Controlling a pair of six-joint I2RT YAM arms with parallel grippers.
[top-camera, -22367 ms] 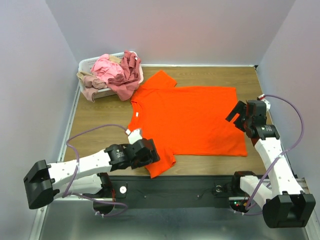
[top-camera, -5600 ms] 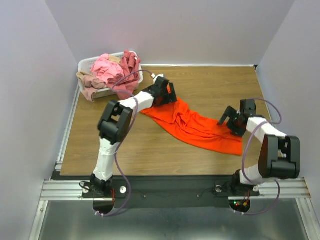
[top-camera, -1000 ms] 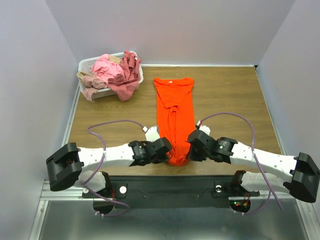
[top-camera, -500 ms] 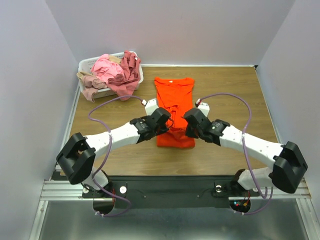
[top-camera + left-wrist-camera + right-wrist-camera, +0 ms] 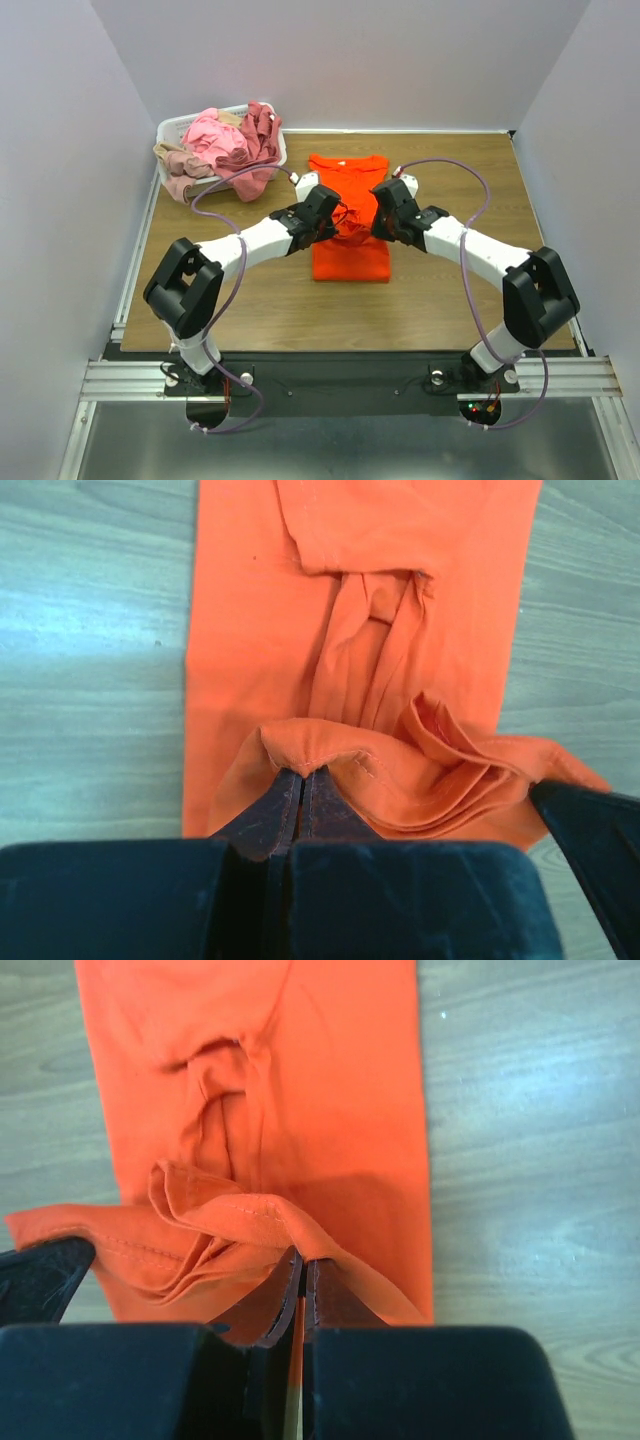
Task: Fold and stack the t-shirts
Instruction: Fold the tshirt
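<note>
The orange t-shirt lies mid-table as a narrow strip, its near hem lifted and doubled back toward the collar end. My left gripper is shut on the hem's left corner. My right gripper is shut on the hem's right corner. Both hold the hem above the shirt's middle, so the cloth between them sags in loose folds. The flat part of the shirt stretches away beyond the fingers. The other t-shirts, pink, rose-maroon and beige, are heaped in the basket.
A white lattice basket stands at the table's far left corner, with shirts spilling over its rim. Bare wooden table lies to the right of the orange shirt and in front of it. Pale grey walls close in on both sides.
Both grippers have carried the shirt's near hem away from the table's front edge toward the collar, folding the strip over itself. The arms have stretched farther out.
</note>
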